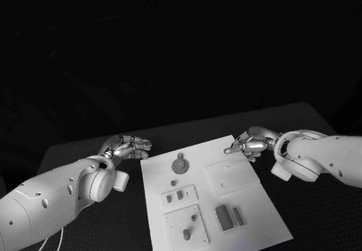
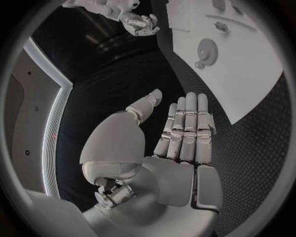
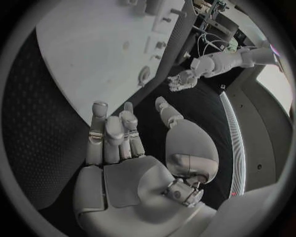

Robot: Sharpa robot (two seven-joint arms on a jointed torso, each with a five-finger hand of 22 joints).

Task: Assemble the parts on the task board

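Fingers (image 1: 138,146) of the left hand (image 1: 126,148) curl loosely over bare black table (image 1: 97,240) just off the board's (image 1: 252,230) far left corner, holding nothing, in the head view. At the board's far right edge, the right hand (image 1: 252,143) hangs with fingers bent inward, also without a part. On the board, a gear (image 1: 180,164) lies near the far end, a square plate (image 1: 228,175) to its right, a smaller plate (image 1: 179,197) with two small pieces below the gear, a larger plate (image 1: 186,228) carrying a peg-like piece nearer the robot, and two dark blocks (image 1: 230,216) side by side at the near right.

From the left wrist, the left hand (image 2: 179,143) shows its fingers (image 2: 188,123) straight and pressed together, thumb set apart, over the black table (image 2: 123,84) beside the board (image 2: 259,79); nothing is in the palm. The gear (image 2: 205,49) lies on the board beyond the fingertips, and the right hand (image 2: 140,22) hovers farther off, fingers curled.

From the right wrist, the right hand (image 3: 123,148) has its fingers (image 3: 114,133) close together and slightly bent, thumb apart, above the board's (image 3: 86,54) edge, gripping nothing. The gear (image 3: 144,75) sits just past them on the board, and the left hand (image 3: 182,80) is across the table (image 3: 37,123), fingers curled
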